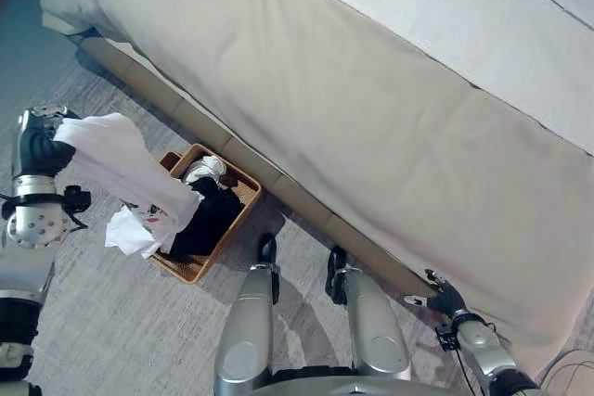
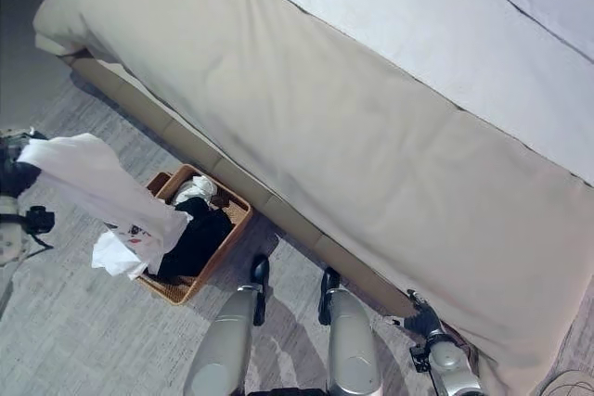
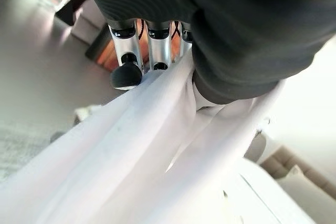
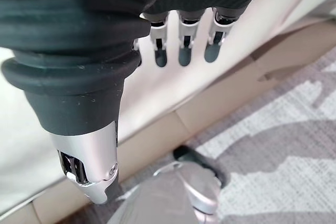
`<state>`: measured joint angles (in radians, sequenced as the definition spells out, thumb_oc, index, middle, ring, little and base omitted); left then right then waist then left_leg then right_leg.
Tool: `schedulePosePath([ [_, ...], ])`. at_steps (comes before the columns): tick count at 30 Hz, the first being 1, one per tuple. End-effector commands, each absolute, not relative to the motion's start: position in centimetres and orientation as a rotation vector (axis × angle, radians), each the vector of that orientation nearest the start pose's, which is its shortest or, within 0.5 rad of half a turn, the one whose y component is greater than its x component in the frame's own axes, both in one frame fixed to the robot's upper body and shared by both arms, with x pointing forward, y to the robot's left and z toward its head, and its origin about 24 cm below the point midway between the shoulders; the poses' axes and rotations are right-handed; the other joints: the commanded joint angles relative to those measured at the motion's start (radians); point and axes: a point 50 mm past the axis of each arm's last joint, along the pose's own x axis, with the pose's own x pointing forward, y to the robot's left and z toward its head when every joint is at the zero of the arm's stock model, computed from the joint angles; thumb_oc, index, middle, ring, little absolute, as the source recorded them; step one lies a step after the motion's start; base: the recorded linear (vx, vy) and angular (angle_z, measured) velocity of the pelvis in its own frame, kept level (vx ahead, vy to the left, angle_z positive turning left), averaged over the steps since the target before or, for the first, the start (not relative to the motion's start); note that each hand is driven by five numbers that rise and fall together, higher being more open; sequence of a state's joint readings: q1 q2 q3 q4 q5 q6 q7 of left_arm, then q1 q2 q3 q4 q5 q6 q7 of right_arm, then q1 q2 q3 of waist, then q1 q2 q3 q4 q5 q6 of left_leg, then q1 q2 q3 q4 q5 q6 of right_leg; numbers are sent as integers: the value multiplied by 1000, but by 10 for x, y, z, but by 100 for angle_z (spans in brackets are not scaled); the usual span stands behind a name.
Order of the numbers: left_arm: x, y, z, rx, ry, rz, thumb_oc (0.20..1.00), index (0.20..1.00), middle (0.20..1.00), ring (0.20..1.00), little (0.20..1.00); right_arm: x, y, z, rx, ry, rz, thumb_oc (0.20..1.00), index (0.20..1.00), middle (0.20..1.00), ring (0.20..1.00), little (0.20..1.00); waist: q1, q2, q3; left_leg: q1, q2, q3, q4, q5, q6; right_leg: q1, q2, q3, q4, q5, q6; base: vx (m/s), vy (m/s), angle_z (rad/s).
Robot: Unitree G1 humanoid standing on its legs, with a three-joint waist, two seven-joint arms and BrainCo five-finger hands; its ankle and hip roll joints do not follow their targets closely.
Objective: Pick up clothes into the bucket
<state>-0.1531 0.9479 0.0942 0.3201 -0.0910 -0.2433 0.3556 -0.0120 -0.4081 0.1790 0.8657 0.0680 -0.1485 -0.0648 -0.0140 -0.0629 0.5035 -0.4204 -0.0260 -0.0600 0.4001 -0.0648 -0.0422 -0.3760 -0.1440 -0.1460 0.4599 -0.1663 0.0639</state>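
My left hand [image 1: 39, 147] is raised at the left, shut on a white garment [image 1: 125, 173] that drapes down and to the right, its lower end hanging over the woven basket [image 1: 243, 194]. In the left wrist view the fingers [image 3: 126, 61] curl onto the white cloth [image 3: 131, 150]. The basket sits on the carpet by the bed base and holds a black garment [image 1: 206, 220] and a white piece [image 1: 204, 170]. My right hand [image 1: 447, 300] hangs low at the right near the bed's side, fingers [image 4: 181, 45] relaxed and holding nothing.
A large bed with a beige cover [image 1: 371, 118] fills the upper right, its base [image 1: 306, 201] running diagonally just behind the basket. Grey carpet [image 1: 102, 312] lies to the left and in front of the basket.
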Motion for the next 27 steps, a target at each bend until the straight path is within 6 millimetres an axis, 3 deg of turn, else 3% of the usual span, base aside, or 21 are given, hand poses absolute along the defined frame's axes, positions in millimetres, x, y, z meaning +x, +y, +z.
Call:
schedulePosePath([
  [1,264,363,178,830,-337,546,200,200,200,200,200,177,-273,-93,-450,675,-79,1000,1000,1000,1000,1000,-20,-7,-9,-28,-11,42,85,-66,68,-61,-47,55,-63,131,61,-51,52,-15],
  [9,282,351,161,824,-270,481,200,200,200,200,200,184,-271,-85,-446,621,-82,1000,1000,1000,1000,1000,-44,-33,17,-171,-1,45,224,-103,75,-184,-32,71,27,113,52,-36,20,-11],
  [17,297,336,154,845,-245,410,200,200,200,200,200,187,-269,-82,-442,593,-84,1000,1000,1000,1000,1000,-62,-44,17,-273,3,41,267,-97,72,-281,-25,71,60,119,47,-25,-3,-4],
  [18,300,334,149,858,-220,398,200,200,200,200,200,187,-269,-83,-439,595,-86,1000,1000,1000,1000,1000,-64,-44,17,-284,6,36,288,-129,67,-296,-18,75,89,88,51,0,0,0],
  [27,306,346,145,878,-149,472,200,200,200,200,200,192,-268,-75,-416,542,-110,1000,1000,1000,1000,1000,-82,-63,17,-449,5,27,376,-121,65,-443,-11,69,165,95,47,-25,-10,0],
])
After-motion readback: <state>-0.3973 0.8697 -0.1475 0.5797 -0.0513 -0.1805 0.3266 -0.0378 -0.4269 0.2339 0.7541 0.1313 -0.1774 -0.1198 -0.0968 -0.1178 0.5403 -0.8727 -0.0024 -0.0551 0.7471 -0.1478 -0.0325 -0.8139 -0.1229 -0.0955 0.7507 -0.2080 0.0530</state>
